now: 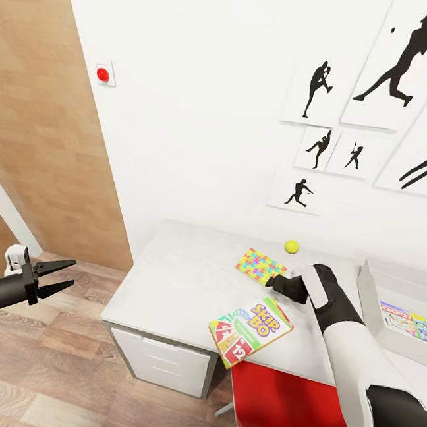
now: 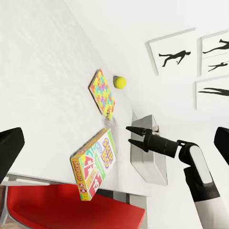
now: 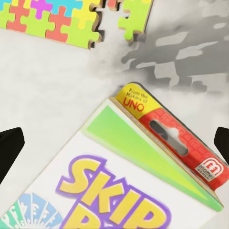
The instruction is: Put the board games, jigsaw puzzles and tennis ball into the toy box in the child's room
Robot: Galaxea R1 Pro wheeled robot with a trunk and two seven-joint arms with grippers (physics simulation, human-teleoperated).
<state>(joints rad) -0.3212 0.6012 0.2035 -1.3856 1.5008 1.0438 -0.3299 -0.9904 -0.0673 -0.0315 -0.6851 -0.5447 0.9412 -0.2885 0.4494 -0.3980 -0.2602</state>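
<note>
A Skip-Bo board game [image 1: 250,330] lies at the desk's front edge, partly overhanging it. One colourful jigsaw puzzle [image 1: 261,266] lies flat behind it, with the yellow tennis ball [image 1: 292,247] near the wall. My right gripper [image 1: 272,283] hovers open and empty above the desk between puzzle and game. Its wrist view looks down on the Skip-Bo box [image 3: 138,176] and the puzzle's edge [image 3: 71,19]. The white toy box [image 1: 370,291] at the right holds a Monopoly box [image 1: 405,321]. My left gripper [image 1: 63,277] hangs open over the floor, left of the desk.
A red chair [image 1: 296,415] is tucked in front of the white desk [image 1: 179,282], which has drawers [image 1: 163,360] below. A wooden panel [image 1: 45,121] rises at the left. Silhouette pictures [image 1: 396,62] hang on the wall. The left wrist view shows the right gripper [image 2: 134,136] and the toy box [image 2: 150,167].
</note>
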